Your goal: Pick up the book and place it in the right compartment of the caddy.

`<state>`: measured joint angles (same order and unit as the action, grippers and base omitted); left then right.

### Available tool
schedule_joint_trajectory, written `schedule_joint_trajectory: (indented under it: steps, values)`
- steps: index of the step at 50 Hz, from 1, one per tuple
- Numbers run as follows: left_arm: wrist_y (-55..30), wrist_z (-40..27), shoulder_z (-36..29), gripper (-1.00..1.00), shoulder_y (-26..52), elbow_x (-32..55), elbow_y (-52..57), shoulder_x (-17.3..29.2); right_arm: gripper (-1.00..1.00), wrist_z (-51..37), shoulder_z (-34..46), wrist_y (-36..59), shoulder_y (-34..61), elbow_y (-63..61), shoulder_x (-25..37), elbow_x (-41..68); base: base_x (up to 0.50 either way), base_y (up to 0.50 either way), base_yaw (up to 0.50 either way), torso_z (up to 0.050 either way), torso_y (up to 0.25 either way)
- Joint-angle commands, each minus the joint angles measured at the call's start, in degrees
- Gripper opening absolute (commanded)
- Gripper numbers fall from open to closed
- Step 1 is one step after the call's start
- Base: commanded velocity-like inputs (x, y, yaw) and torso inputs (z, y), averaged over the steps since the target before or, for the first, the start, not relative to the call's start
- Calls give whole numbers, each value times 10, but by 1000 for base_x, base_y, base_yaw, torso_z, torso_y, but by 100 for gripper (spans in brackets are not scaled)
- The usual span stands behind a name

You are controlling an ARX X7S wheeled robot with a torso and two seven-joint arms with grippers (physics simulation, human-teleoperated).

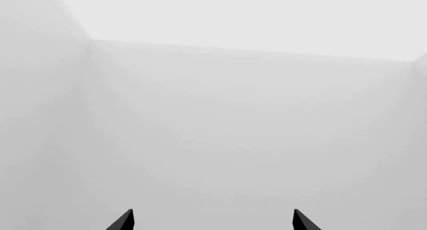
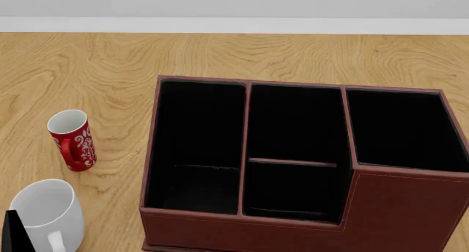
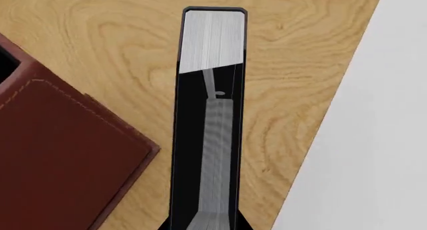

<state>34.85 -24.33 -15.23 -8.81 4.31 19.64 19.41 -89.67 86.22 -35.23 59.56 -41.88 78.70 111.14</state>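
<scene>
The book (image 3: 212,44) stands on edge on the tabletop (image 3: 300,64) just beside the caddy (image 3: 60,155), with the right claw (image 3: 205,222) straddling it; whether it already pinches cannot be told. Clamp squarely, lift clear of the wall, and lower into the right compartment (image 2: 403,128). The left claw (image 1: 212,221) hangs open.

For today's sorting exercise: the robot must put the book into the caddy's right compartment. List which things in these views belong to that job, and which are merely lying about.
Belong to the job:
- the book, seen edge-on in the right wrist view
- the caddy
- the right compartment
- the right gripper, at the book

Lying about:
- red patterned mug
- white mug
</scene>
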Motion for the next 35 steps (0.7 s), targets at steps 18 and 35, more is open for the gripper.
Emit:
schedule_joint_trajectory:
  steps: [18, 35]
  values:
    - [2, -4, -4, 100, -1, -11, 3, 3, -100, -3, -17, 312, 368, 94, 113, 19, 0, 0, 0, 0, 1]
    - [13, -6, -6, 100, -4, -8, 6, 7, -100, 53, -241, 745, 580, 197, 113, 5, 0, 0, 0, 0, 2]
